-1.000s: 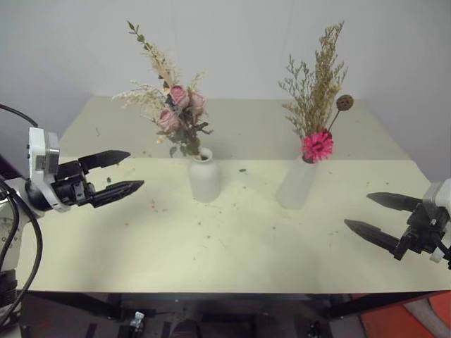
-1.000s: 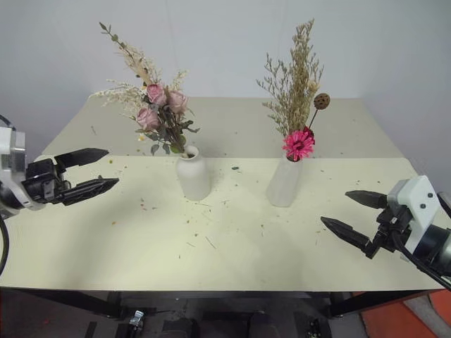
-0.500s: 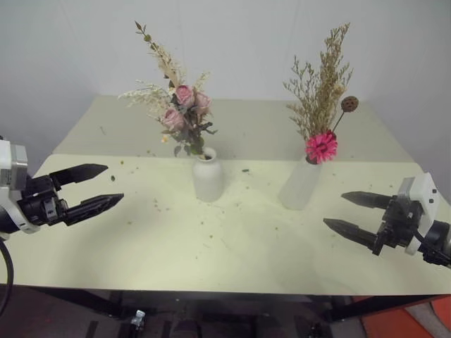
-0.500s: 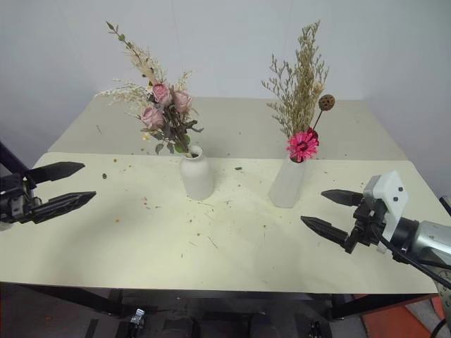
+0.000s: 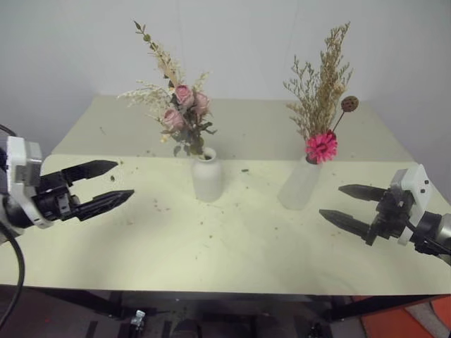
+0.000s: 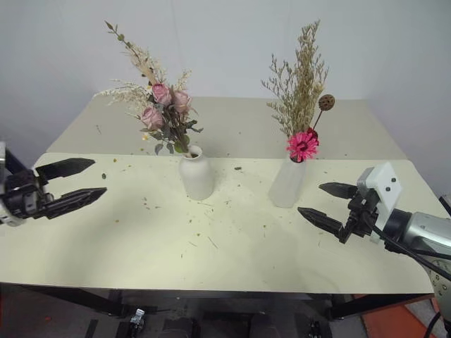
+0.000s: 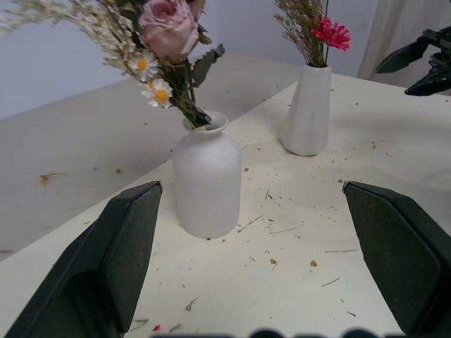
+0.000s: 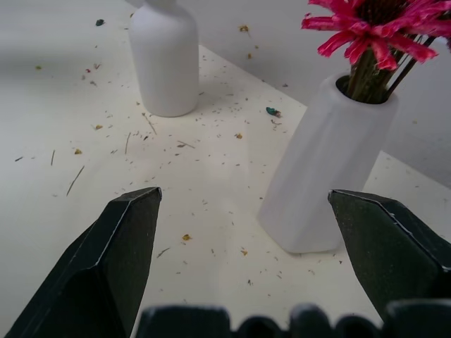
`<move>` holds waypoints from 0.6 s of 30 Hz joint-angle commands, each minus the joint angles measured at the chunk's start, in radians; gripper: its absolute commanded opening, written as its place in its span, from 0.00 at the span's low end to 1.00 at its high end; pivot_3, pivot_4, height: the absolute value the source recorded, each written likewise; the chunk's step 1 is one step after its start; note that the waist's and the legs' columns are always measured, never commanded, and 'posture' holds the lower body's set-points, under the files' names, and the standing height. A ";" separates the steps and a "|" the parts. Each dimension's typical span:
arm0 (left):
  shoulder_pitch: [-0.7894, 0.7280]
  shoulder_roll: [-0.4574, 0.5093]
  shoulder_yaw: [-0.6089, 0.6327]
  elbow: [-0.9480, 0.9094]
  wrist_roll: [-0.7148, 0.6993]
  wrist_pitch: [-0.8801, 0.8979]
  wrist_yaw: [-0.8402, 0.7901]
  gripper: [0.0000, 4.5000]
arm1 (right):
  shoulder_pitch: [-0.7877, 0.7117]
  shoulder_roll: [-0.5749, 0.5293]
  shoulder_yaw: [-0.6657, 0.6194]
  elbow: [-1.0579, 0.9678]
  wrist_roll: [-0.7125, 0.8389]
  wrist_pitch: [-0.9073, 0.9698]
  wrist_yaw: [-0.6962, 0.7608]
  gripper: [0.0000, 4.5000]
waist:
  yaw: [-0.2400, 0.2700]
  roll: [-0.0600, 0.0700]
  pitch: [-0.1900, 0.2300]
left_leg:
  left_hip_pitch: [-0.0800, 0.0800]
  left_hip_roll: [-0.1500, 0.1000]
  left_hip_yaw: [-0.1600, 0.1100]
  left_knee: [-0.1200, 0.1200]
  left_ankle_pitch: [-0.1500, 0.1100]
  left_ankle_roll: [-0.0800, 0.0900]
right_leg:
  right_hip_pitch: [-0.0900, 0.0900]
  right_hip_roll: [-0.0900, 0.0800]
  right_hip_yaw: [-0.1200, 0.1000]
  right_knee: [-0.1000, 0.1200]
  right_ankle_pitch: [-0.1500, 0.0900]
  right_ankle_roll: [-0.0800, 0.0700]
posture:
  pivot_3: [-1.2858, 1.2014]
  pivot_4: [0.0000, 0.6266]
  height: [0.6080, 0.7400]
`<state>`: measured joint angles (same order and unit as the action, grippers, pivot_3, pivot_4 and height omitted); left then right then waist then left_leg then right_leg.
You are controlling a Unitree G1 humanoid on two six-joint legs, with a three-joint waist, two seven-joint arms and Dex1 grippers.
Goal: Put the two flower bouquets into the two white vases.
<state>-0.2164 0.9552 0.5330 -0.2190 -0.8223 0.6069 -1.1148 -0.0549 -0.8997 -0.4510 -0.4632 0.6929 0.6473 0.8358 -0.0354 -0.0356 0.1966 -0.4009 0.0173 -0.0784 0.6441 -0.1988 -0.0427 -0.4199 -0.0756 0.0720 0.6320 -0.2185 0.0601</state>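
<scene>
Bouquets are both sitting in their vases already, out in the middle of the pale yellow table. The rose bouquet, pale pink roses with green leaves and cream sprigs, has its stems down the narrow neck of the squat round-shouldered vase, and it leans a bit toward the robot's left. Off to the robot's right stands the taller tapered vase, holding the dried-grass bouquet with the bright pink-red daisy right at the rim and a brown pod sticking out on a thin stem. The two vases are well apart from each other, both upright as far as the head views show. Little bits of plant debris are scattered all over the tabletop around them. Further out, the left gripper hovers over the left side of the table, fingers spread wide with nothing between them, pointing across toward the squat vase but well clear of it. The right gripper does the same on the other side, black fingers apart and empty, tips near the tapered vase without touching it. From the left wrist view the squat vase sits straight ahead between that gripper's fingers, and the right wrist view has the tapered vase up close.
</scene>
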 commanded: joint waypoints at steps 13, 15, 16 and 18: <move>-0.604 0.030 -0.468 0.458 0.148 -0.102 -0.492 1.00 | 0.036 -0.016 -0.140 0.019 -0.046 -0.040 -0.015 1.00 | -0.007 0.000 0.000 | -0.001 0.000 -0.001 0.001 0.000 0.000 | -0.001 0.001 0.000 0.001 0.000 0.000 | 0.52 0.24 1.00; -0.639 0.017 -0.499 0.486 0.152 -0.126 -0.500 1.00 | 0.049 -0.012 -0.151 0.017 -0.053 -0.048 -0.012 1.00 | -0.009 0.000 0.000 | -0.001 -0.001 0.000 0.000 0.000 0.000 | 0.000 0.000 0.000 0.000 0.000 0.000 | 0.52 0.24 1.00; -0.652 0.009 -0.506 0.495 0.151 -0.128 -0.500 1.00 | 0.053 -0.011 -0.155 0.016 -0.054 -0.051 -0.010 1.00 | -0.011 0.000 0.000 | -0.001 -0.001 0.000 0.000 0.000 0.000 | 0.000 0.000 0.000 0.000 0.000 0.000 | 0.52 0.24 1.00; -0.663 0.011 -0.513 0.504 0.131 -0.132 -0.500 1.00 | 0.054 -0.007 -0.154 0.010 -0.056 -0.057 -0.012 1.00 | -0.011 0.000 0.000 | -0.002 0.000 0.000 0.000 0.000 0.000 | -0.001 0.000 0.000 0.000 0.000 0.000 | 0.52 0.24 1.00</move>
<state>-0.8545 0.9535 0.0139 0.2819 -0.6701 0.4963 -1.6057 0.0076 -0.9013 -0.5656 -0.4230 0.6379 0.6196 0.8262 -0.0466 -0.0356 0.1964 -0.4028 0.0168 -0.0789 0.6446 -0.1988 -0.0423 -0.4210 -0.0752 0.0721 0.6327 -0.2184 0.0602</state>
